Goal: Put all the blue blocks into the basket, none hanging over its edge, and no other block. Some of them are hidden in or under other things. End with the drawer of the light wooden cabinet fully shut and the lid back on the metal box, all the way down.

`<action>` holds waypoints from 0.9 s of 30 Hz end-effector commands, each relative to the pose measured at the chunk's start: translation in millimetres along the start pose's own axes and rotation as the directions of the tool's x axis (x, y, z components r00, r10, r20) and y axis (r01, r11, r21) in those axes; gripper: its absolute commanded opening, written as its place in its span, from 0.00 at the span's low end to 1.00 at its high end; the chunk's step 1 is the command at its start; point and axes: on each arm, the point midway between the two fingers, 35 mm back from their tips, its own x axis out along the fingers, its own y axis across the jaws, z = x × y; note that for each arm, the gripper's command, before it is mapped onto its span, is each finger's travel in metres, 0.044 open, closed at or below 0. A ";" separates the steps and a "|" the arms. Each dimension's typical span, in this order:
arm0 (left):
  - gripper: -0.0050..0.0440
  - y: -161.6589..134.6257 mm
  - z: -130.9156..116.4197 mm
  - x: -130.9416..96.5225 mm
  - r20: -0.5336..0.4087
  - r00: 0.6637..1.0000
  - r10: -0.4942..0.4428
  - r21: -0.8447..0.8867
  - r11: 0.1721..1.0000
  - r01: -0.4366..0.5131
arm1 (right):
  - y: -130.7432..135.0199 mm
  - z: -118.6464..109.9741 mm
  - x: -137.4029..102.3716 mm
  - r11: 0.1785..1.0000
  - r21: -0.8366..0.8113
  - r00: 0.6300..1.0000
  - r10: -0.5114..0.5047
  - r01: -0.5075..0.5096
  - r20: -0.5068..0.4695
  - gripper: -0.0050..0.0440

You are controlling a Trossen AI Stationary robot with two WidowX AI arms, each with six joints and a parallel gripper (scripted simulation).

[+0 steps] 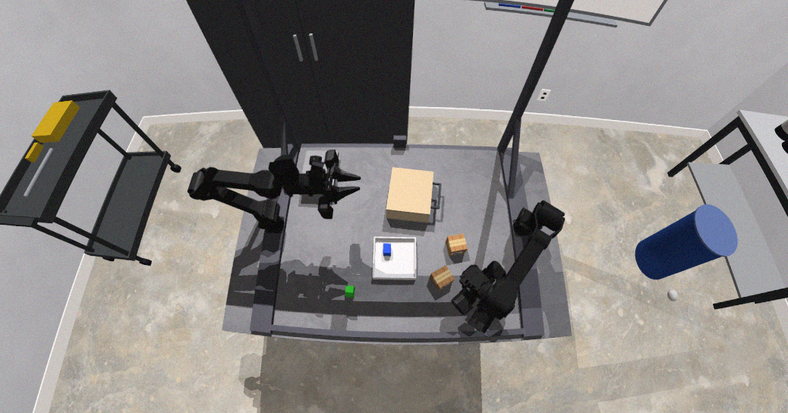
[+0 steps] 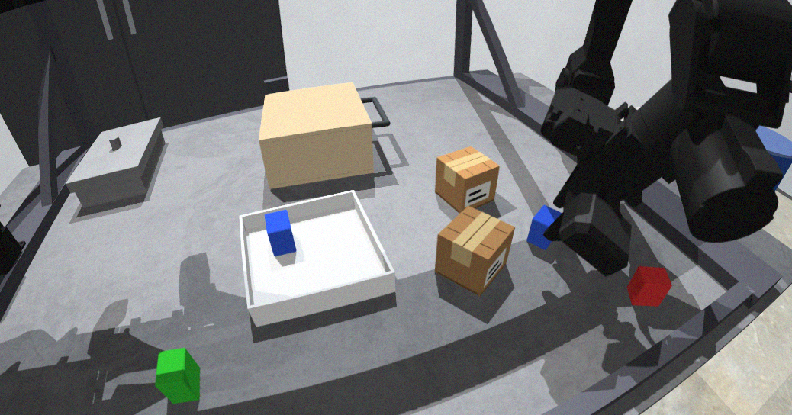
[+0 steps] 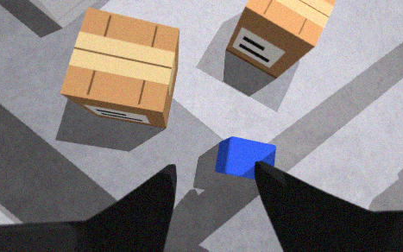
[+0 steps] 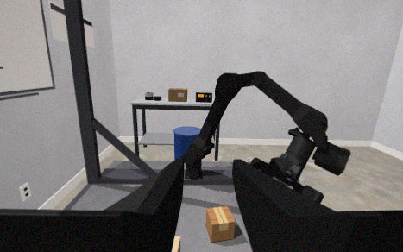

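I count two blue blocks in sight. One stands upright inside the white basket, its long axis vertical. The loose blue block is on the table beside the front carton; in my left wrist view its visible face runs roughly side to side, but I cannot settle its long axis.

My left gripper is partly spread, pinching nothing, one fingertip overlapping that block in view. My right gripper is less widely parted, also holding nothing.

There are two cartons, counting the back carton, plus one green block and one red block.

From the top, I can't see the loose blue block, the red block or the left fingers. The cabinet faces its drawer away from my exterior view. The metal box has its lid on.
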 end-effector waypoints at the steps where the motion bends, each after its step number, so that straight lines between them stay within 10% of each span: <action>1: 0.56 -1.1 -6.9 -8.3 0.050 0.999 -0.006 0.072 0.997 0.003 | -0.3 20.3 -3.9 1.000 -0.002 0.999 -0.003 0.003 0.050 0.38; 27: 0.56 -16.9 -31.2 -15.0 0.250 0.967 -0.043 0.279 0.960 -0.030 | -0.3 20.3 -3.9 1.000 -0.002 0.999 -0.003 0.003 0.050 0.38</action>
